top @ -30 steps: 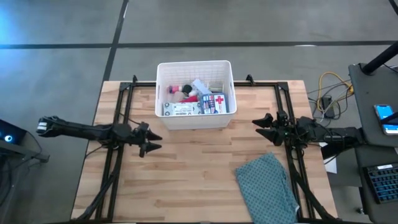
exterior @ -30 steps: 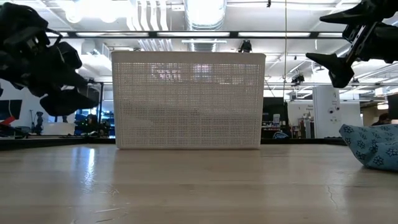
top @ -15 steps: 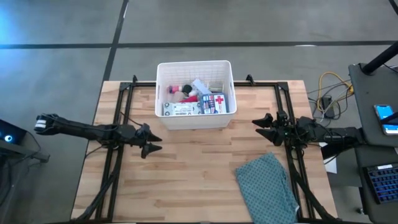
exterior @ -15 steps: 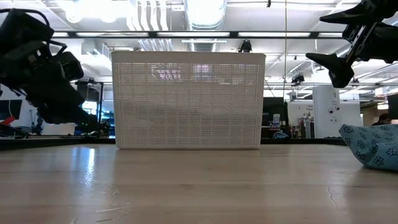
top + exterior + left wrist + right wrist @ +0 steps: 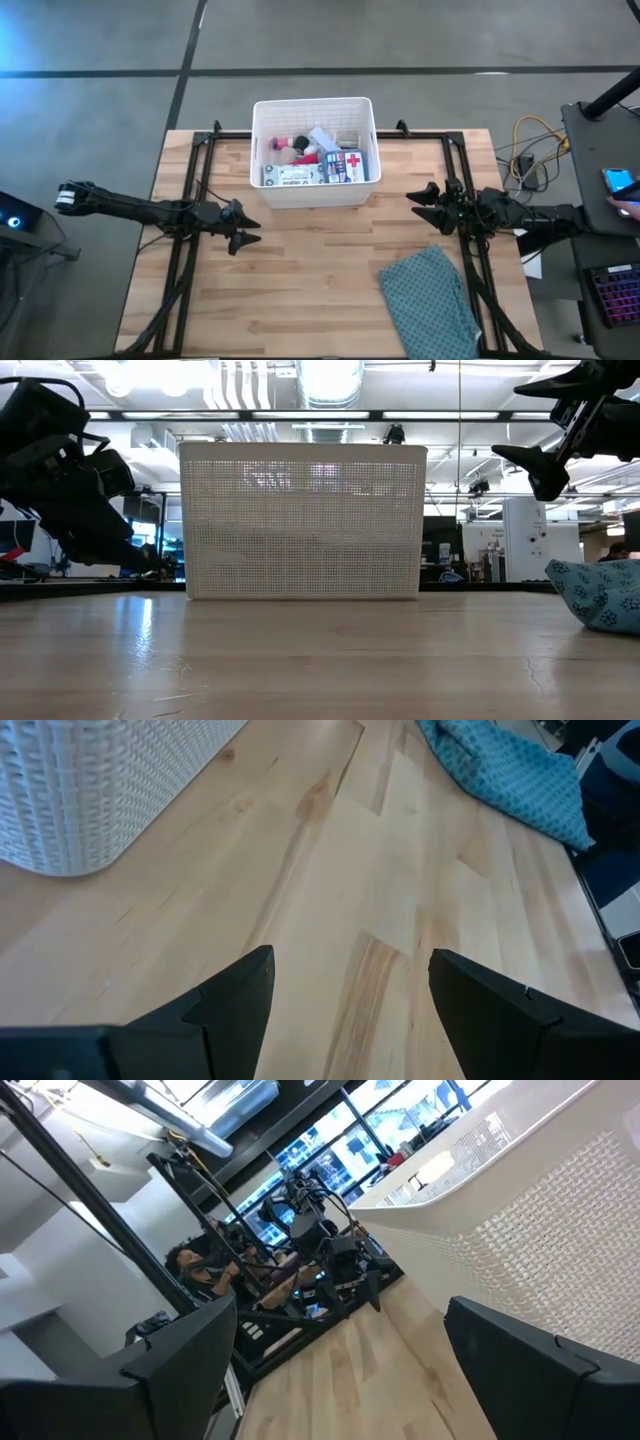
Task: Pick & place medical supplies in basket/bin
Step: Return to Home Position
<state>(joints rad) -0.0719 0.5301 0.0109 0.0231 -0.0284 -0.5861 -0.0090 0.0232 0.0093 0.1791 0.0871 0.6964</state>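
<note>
The white lattice basket (image 5: 314, 150) stands at the table's far middle and holds the supplies: a blue first-aid box with a red cross (image 5: 346, 166), a flat white packet (image 5: 290, 176), a tube and small bottles. In the low view the basket wall (image 5: 303, 520) hides its contents. My left gripper (image 5: 245, 229) is open, left of and nearer than the basket, low over the wood. My right gripper (image 5: 418, 203) is open, to the basket's right, above the table (image 5: 540, 435). Both are empty.
A teal patterned cloth (image 5: 430, 300) lies crumpled at the near right of the table, also in the left wrist view (image 5: 505, 770). Black frame rails (image 5: 190, 200) run along both sides. Bare wood (image 5: 310, 270) spreads between the grippers and toward the near edge.
My left gripper has come down toward the table and shifted slightly toward the near edge, its fingers tipping downward; it stays open. My right gripper and the basket have kept still.
</note>
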